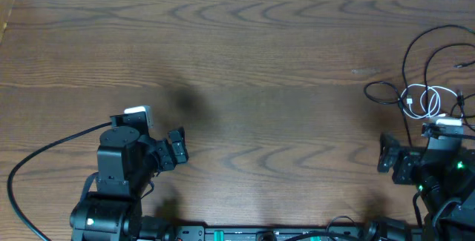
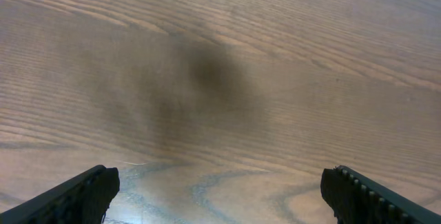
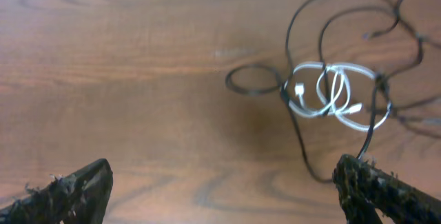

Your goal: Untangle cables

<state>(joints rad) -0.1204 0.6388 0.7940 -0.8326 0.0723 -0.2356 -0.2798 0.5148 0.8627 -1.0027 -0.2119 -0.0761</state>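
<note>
The cables lie tangled at the table's right edge: a coiled white cable (image 1: 424, 100) with thin black cables (image 1: 408, 59) looping round it. In the right wrist view the white cable (image 3: 331, 89) and the black cables (image 3: 303, 17) lie ahead and to the right of my fingers. My right gripper (image 3: 220, 193) is open and empty; in the overhead view it (image 1: 391, 159) sits just below the tangle. My left gripper (image 2: 220, 196) is open and empty over bare wood; overhead it (image 1: 177, 150) is at the lower left, far from the cables.
The wooden table (image 1: 260, 63) runs to a white far edge. A thick black arm cable (image 1: 44, 152) curves along the left side. The arm bases stand at the front edge.
</note>
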